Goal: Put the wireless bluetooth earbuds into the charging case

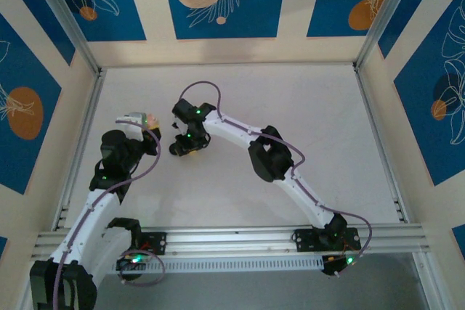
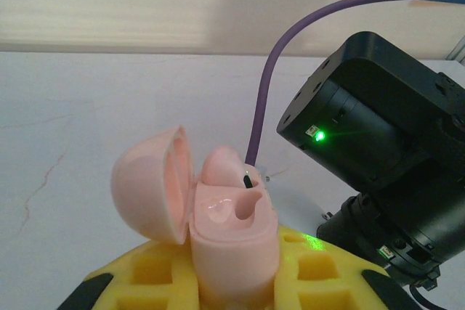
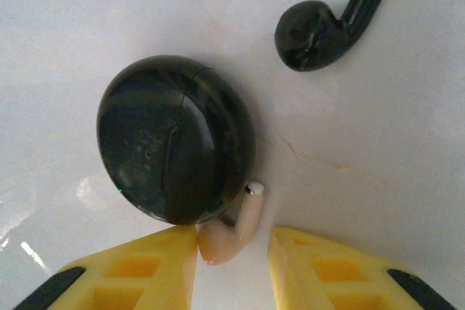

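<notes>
My left gripper (image 2: 236, 265) is shut on the pink charging case (image 2: 234, 241) and holds it upright. Its lid (image 2: 149, 183) hangs open to the left. A pink earbud (image 2: 224, 166) with a dark stem tip sits in the far slot; the near slot (image 2: 245, 208) is empty. In the top view the case (image 1: 149, 119) is at the left gripper's tip. My right gripper (image 3: 231, 243) stands open low over the table around a second pink earbud (image 3: 221, 241). The bud touches the left finger (image 3: 171, 259) and stands apart from the right finger (image 3: 305, 259). A black earbud (image 3: 316, 30) lies further off.
A round black disc-shaped case (image 3: 174, 139) lies shut on the table, touching the pink earbud's stem. The right arm's wrist (image 2: 378, 143) hangs close to the right of the pink case. Both grippers (image 1: 185, 147) work at the table's left middle; walls enclose the table.
</notes>
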### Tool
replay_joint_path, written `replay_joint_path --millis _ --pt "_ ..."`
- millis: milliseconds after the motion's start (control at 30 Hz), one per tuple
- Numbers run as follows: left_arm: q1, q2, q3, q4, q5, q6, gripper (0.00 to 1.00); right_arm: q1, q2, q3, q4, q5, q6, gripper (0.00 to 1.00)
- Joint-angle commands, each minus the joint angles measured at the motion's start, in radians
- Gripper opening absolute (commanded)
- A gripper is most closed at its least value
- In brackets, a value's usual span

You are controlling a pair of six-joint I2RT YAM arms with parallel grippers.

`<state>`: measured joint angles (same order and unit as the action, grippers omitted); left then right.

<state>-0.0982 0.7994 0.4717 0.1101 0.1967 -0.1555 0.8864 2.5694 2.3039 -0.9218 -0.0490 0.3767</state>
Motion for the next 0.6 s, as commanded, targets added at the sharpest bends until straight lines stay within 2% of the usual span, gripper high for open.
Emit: replay_joint_path --millis 0,167,300,367,433,567 --pt "0.016 -0.016 0.027 -0.006 -0.003 0.010 0.18 0.009 0.043 -0.005 -0.030 0.111 -0.021 0.31" --pt "0.015 -0.016 0.027 -0.003 0.000 0.005 0.18 0.000 0.025 -0.021 -0.001 0.096 -0.012 0.31" --pt "0.015 -0.021 0.030 -0.009 -0.001 0.010 0.18 0.006 0.035 -0.010 0.031 0.086 -0.009 0.41" --pt "0.015 -0.024 0.030 -0.012 -0.002 0.011 0.18 0.008 0.048 0.004 0.032 0.087 -0.012 0.41" --pt "0.016 -0.028 0.033 -0.014 -0.003 0.015 0.18 0.008 0.059 0.013 0.031 0.096 -0.016 0.40" --pt "0.016 -0.025 0.041 -0.024 0.000 0.020 0.18 0.004 0.058 0.008 0.020 0.137 -0.029 0.31"
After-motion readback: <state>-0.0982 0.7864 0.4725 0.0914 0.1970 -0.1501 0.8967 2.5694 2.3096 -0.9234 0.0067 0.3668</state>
